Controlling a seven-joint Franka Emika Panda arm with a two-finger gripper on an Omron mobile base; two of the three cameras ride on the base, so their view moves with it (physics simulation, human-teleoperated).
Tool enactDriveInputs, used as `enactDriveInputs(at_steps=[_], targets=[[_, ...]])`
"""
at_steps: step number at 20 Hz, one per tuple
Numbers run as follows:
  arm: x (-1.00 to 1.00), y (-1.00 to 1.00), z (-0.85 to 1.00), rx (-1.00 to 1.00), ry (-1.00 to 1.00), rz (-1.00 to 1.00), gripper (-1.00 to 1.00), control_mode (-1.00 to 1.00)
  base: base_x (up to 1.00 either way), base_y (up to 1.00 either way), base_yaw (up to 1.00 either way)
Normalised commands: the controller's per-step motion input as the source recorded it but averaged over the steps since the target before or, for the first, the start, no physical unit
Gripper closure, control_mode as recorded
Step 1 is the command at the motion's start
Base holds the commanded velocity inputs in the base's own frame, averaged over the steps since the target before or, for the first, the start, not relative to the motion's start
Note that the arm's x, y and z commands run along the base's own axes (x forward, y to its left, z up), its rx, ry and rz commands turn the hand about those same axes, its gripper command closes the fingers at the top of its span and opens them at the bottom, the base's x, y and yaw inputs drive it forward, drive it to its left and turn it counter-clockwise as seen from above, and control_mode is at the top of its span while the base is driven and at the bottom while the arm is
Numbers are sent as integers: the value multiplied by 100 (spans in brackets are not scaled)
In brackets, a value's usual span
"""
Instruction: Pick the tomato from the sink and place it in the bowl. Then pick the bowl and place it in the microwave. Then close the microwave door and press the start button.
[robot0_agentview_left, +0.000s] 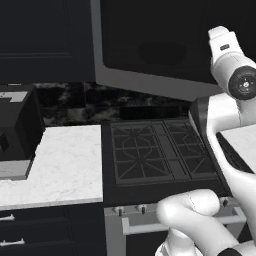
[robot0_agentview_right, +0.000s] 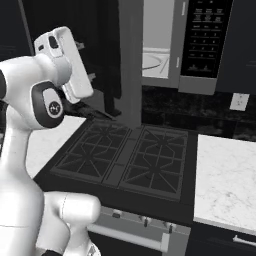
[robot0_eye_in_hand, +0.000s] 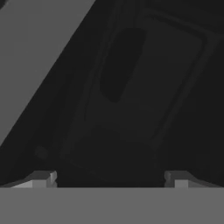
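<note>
Current step, judged from the layout: closing the microwave door (robot0_agentview_left: 150, 30). The reference landmark is the stove (robot0_agentview_left: 155, 150).

Location: the microwave (robot0_agentview_right: 205, 45) is mounted above the stove, toward its rear; its pale cavity is exposed, so the door is not yet shut. The door stands swung out above the stove. In the left base view it presents its grey-framed dark window; in the right base view it presents its grey edge (robot0_agentview_right: 131, 60). A dark oval shows in the window glass; it cannot be told whether this is the bowl.

End effector (robot0_eye_in_hand: 109, 181): jaws spread wide, holding nothing; one fingertip (robot0_eye_in_hand: 43, 178) rises at each lower side of the hand view, with the dark window panel ahead of them. It is raised above the stove, near the door; contact with the door cannot be confirmed.

Handling, as a judgement:
- the door is likely a stiff, hinged panel; it should swing freely under a light, steady push and needs no grasp;
- the glass is probably smooth and slippery; fingertips may slide across it;
- the preferred contact point is the grey frame on the side far from the hinge, where leverage is greatest;
- push along the swing arc; pressure toward the hinge would bind the door.
</note>
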Motion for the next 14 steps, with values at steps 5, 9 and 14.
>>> enactDriveInputs(at_steps=[5, 9, 14], targets=[[100, -9, -33, 2, -1, 29, -100, -100, 0, 0, 0], [100, -12, -4, 7, 0, 25, -100, -100, 0, 0, 0], [96, -9, 0, 10, 4, 21, -100, -100, 0, 0, 0]])
